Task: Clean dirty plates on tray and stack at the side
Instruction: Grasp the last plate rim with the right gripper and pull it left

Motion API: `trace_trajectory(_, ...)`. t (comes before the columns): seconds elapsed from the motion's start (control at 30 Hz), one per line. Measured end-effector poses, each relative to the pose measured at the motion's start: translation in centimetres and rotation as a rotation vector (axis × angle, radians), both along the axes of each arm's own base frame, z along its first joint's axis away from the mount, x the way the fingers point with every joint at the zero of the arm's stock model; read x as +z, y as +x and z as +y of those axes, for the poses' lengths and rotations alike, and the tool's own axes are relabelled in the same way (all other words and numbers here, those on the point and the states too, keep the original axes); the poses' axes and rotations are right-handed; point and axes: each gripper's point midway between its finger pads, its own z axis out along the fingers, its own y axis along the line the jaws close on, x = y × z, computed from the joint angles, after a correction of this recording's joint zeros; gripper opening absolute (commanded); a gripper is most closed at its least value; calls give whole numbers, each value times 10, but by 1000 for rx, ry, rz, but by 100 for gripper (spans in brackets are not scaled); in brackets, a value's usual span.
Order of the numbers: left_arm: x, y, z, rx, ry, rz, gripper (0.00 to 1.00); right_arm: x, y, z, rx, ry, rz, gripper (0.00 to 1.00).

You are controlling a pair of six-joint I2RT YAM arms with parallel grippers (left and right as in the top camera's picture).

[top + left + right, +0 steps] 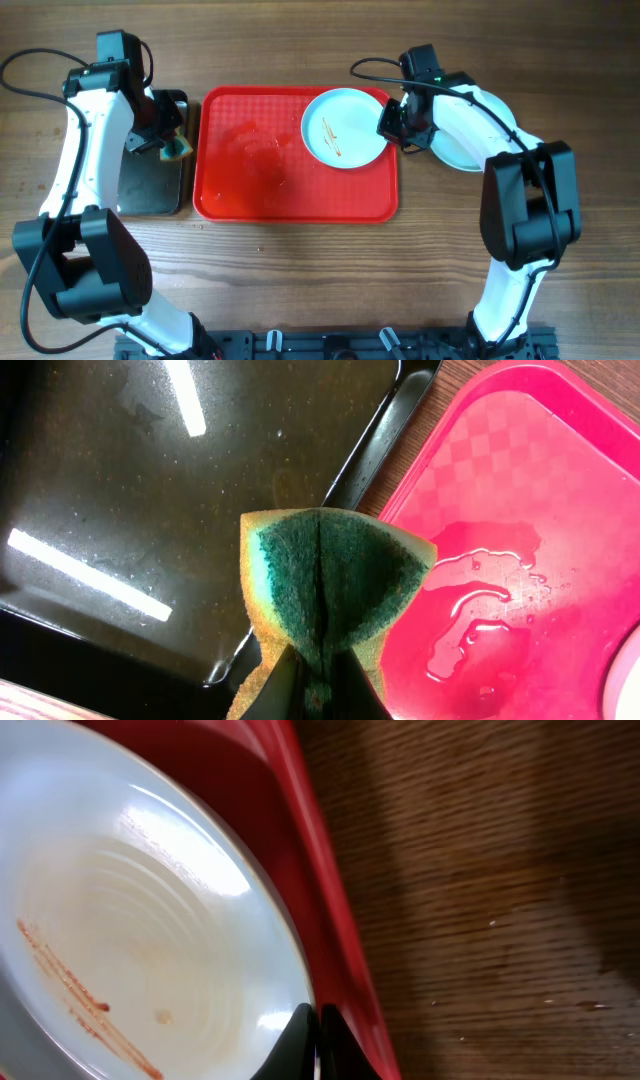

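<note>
**Fingers shut on both arms, work well apart**

Fingers of the right gripper (316, 1042) were closed at the edge of a round shallow plate (340, 125), white with a pale blue rim. They seemed to pinch that rim, though the contact fell at the very edge of the wrist view. Thin orange-brown sauce streaks (75, 990) crossed the plate's centre. It sat in the far right corner of the large flat red plastic tray (240, 195), close against the tray's right rim.

The left gripper (325, 685) was clamped on a folded yellow sponge with a green scouring face (335, 585). It was held over the right edge of the smaller black rectangular tray (150, 190), just beside the red tray's left rim. A puddle of water (480, 595) lay on the red tray.

The coming move likely turned on one relation. The dirty plate lay well apart from the sponge, toward the robot's right, along the red tray's long axis. The right arm was nearer and at its rim, so it would drag the plate left toward the sponge.

By count there were two trays, one sponge and one plate on the red tray. A second plate (465, 152) rested on the wooden table (300, 260) just past the tray's right rim, mostly hidden under the right arm. Whether more lay beneath it could not be told.
</note>
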Motion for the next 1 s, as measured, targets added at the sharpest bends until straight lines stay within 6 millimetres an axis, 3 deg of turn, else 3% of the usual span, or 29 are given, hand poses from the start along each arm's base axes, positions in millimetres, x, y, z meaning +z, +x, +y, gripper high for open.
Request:
trace_trajectory(0.2,0,0,0,0,0,0,4,0,-19,26,89,32,42,4)
trace_trajectory(0.37,0,0,0,0,0,0,4,2,-39,62,195,79,64,5)
trace_trajectory(0.57,0,0,0,0,0,1,4,6,-60,117,315,118,42,37)
trace_trajectory(0.67,0,0,0,0,0,0,4,13,-52,119,333,124,9,43)
trace_trajectory(0.87,0,0,0,0,0,-2,4,34,-3,100,414,127,-166,45)
trace_trajectory(1.0,0,3,0,0,1,-11,4,31,-8,97,527,100,-180,44)
